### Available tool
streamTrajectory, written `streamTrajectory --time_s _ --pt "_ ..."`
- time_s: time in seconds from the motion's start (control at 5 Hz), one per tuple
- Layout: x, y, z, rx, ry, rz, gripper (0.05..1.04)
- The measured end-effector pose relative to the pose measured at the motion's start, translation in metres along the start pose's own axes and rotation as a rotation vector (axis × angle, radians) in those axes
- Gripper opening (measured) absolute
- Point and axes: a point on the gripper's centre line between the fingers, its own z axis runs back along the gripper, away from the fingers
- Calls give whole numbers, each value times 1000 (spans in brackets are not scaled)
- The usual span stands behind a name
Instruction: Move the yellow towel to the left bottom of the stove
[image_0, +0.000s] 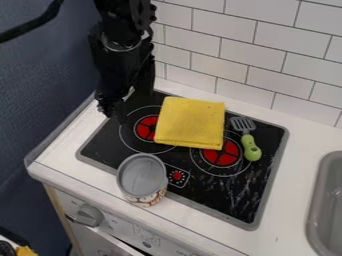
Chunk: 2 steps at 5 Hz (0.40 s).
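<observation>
The bench (291, 180) carries the stove (248, 200), with its front edge above the oven front. The gripper (112, 109) is above the stove's left edge, to the left of the towel (191, 122); that position probably serves an approach to the towel. Whether the gripper is apart or together I cannot tell. No cloth is seen held in it.

The towel lies flat and folded near the stove's back edge, lapping over that rim and partly covering both burners. It appears simply laid there and awaits transfer to the front left corner. The can (141, 176) stands upright by the stove's front edge, just right of that corner; it narrows the space and could be knocked if the cloth swings wide. The spatula (250, 144) lies beside the towel's right side, head toward the back edge, apparently set down as a utensil out of use. It gives no support to the cloth.

Orientation: the towel is nearly square, so its long axis is weakly marked. I judge it to run from back to front, askew to the stove's edges. One towel corner points toward the stove's back left corner.
</observation>
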Motion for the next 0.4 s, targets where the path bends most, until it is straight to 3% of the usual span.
streamTrajectory --time_s 0.4 --pt "-14 1 -12 71 20 4 1000"
